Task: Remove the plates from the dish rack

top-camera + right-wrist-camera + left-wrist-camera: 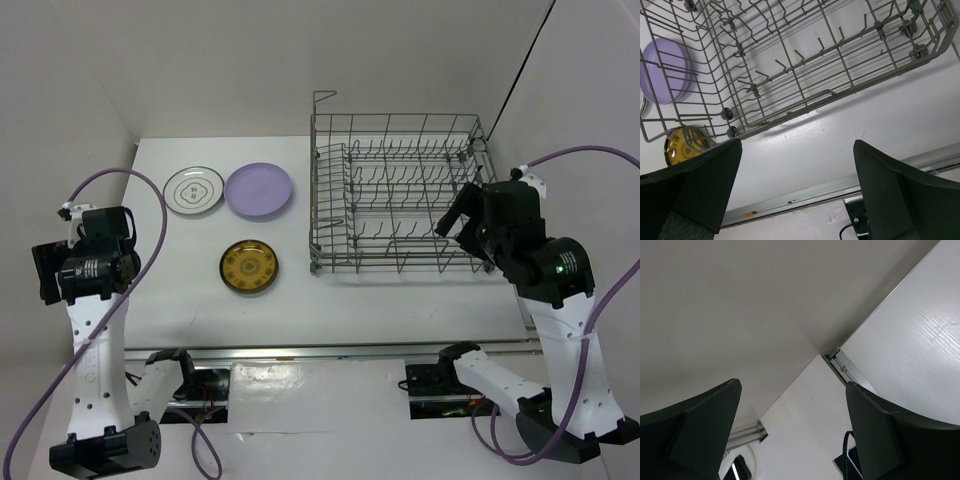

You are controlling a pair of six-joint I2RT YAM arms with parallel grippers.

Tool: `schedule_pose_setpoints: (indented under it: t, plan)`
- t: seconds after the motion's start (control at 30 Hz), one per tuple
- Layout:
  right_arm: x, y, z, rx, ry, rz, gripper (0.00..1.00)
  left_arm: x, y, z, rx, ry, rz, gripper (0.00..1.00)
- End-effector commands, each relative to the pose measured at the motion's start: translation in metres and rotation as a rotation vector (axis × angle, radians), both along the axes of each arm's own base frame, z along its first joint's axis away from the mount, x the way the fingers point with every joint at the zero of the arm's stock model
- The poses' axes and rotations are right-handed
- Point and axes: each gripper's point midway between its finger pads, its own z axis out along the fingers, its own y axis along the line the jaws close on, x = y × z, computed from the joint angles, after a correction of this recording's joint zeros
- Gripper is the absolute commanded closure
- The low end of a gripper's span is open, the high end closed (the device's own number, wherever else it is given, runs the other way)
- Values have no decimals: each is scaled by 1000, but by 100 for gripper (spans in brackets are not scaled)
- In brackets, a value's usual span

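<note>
The grey wire dish rack [395, 268] stands at the right of the table and holds no plates that I can see. Three plates lie flat on the table to its left: a white one with dark motifs [193, 190], a lavender one [258, 189] and a mustard-yellow one [249, 267]. No teal plate is in view. My right gripper [455, 215] is open and empty, just off the rack's right end. Its wrist view shows the rack [790, 60], the lavender plate [665, 70] and the yellow plate [682, 145]. My left gripper [48, 272] is open and empty, raised at the far left.
White walls close in the table at the back and on both sides. The left wrist view, past its open jaws [792, 435], shows mostly wall, tabletop and a metal rail [847, 371]. A metal rail [330, 350] runs along the table's near edge.
</note>
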Motion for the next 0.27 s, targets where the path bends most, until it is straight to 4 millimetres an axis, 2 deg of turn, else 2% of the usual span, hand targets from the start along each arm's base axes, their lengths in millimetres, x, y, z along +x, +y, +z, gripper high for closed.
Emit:
schedule_pose_setpoints:
  t: [0.0,0.23]
  plan:
    - [-7,-8,-5,-39,18,-4,0,-4,1,14,4,-67,21,0]
    - [-8,-8,-4,-39,-1,2,0,-4,0,17,-9,-81,16,0]
